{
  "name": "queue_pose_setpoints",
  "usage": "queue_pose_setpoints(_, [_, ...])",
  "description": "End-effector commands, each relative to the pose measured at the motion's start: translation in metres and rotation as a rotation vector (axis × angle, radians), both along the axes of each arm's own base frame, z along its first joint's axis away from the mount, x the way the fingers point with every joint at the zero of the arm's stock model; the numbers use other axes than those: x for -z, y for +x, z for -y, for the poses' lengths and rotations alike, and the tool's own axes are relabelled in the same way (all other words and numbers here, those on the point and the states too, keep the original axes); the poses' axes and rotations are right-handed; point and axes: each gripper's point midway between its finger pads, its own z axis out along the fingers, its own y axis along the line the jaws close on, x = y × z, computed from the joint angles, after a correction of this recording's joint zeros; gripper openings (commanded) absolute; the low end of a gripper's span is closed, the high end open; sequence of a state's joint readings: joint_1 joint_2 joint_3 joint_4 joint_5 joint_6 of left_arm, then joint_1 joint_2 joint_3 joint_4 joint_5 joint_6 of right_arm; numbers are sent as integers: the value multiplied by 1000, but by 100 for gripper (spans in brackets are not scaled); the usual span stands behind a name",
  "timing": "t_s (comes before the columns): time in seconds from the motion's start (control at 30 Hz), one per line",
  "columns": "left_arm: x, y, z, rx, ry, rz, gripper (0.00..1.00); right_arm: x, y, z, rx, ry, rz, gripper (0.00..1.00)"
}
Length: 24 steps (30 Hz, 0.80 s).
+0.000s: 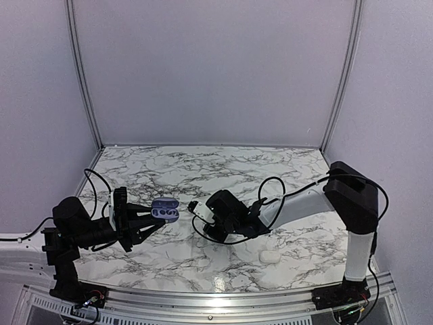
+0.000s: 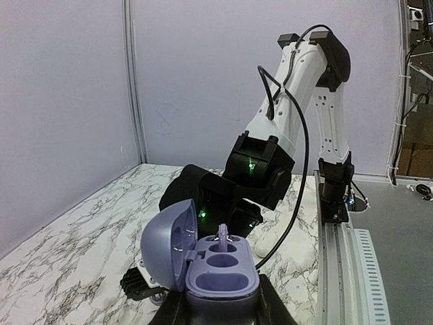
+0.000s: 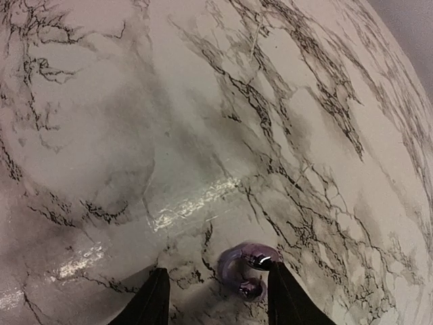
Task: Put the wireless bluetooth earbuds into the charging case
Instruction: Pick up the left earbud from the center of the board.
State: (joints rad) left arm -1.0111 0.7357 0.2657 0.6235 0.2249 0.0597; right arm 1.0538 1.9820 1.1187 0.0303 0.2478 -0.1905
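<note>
**Q:** How far along is the job?

**A:** About halfway, I judge. The left tool point(image 1: 157, 214) is closed around the base of the open lilac charging case point(image 2: 222, 281) and holds it upright with the lid tipped back. One earbud point(image 2: 222, 235) stands in the case's far socket. The near socket point(image 2: 222, 263) looks empty.

**Q:** Where is the other bud?

**A:** Just right of the case, the right tool point(image 3: 218, 269) hangs over the marbled tabletop point(image 3: 203, 101) with its fingers apart. A second earbud point(image 3: 245, 267), blurred and lilac, shows between them, close against the right-hand finger. I cannot tell whether it is touched or lying below. It is not yet seated in the near socket. Farther right of the case lies a small white pebble-shaped object point(image 1: 270, 256).
</note>
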Motion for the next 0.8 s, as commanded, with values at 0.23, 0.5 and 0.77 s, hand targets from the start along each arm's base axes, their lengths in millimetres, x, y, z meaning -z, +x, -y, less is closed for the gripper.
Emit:
queue_pose_setpoints(0.23, [-6, 3, -4, -24, -21, 22, 0, 3, 27, 9, 16, 16, -18, 37])
queue_pose_setpoints(0.5, [-5, 4, -4, -27, -20, 21, 0, 5, 29, 8, -9, 25, -44, 26])
queue_pose_setpoints(0.77, [-5, 4, -3, -27, -18, 19, 0, 14, 28, 9, -43, 50, -128, 27])
